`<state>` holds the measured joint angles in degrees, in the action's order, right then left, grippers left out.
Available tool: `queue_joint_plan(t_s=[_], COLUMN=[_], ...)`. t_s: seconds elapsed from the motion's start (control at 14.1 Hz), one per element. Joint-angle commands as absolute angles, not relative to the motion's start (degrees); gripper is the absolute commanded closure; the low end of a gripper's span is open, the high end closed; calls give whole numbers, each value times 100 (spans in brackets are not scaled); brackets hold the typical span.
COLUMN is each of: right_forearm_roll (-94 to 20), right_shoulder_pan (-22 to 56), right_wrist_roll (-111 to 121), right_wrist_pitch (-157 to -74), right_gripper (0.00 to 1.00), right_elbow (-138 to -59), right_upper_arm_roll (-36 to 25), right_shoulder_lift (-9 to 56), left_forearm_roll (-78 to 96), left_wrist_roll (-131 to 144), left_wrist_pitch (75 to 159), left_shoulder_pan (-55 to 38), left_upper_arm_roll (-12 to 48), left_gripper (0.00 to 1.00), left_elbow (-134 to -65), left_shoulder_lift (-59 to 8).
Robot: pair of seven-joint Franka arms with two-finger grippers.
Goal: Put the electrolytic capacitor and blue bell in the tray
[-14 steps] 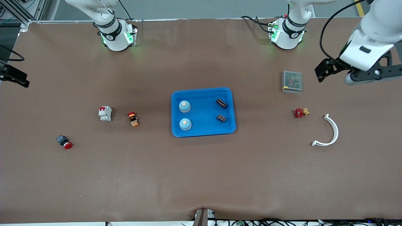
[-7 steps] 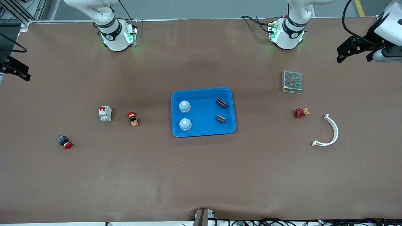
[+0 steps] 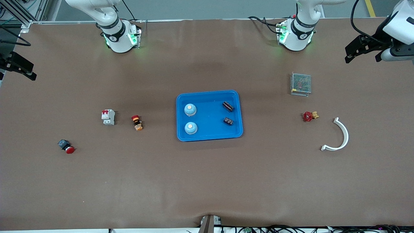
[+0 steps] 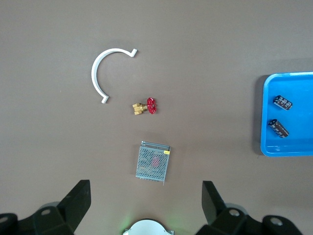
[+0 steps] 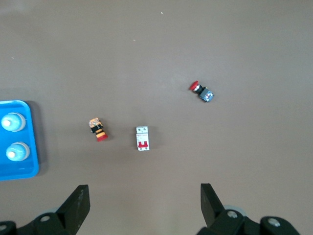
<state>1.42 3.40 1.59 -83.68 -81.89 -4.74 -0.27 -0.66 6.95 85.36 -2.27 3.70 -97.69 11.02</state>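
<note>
At frame centre we find the tray (image 3: 209,95) holding two blue bells (image 3: 190,109) and two electrolytic capacitors (image 3: 228,106); we judge placement complete. Left gripper (image 3: 362,53), upper right, and right gripper (image 3: 19,66), upper left, hover empty, jaws wide.

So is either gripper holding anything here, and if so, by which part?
Nothing is held. The left gripper and right gripper are both open and empty, raised at the table's two ends, away from the shallow bright-blue plastic tray.
</note>
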Motion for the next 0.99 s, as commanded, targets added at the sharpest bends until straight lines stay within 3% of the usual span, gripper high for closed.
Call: queue_joint_plan(t_s=[0.0, 0.92], right_forearm_roll=[44, 97], right_shoulder_pan=[422, 378], right_wrist_roll=[158, 158], right_wrist_pitch=[-8551, -8754], right_gripper=[0, 0], right_elbow=[-8332, -8341], right_upper_arm_roll=[-536, -554], right_shoulder_lift=[-132, -123], left_forearm_roll=[0, -18], left_wrist_roll=[747, 738], left_wrist_pitch=[8525, 8561], left_shoulder_pan=[-246, -220], left_upper_arm_roll=[334, 343], left_gripper=[0, 0], left_elbow=[-9536, -9273], left_shoulder_lift=[897, 738])
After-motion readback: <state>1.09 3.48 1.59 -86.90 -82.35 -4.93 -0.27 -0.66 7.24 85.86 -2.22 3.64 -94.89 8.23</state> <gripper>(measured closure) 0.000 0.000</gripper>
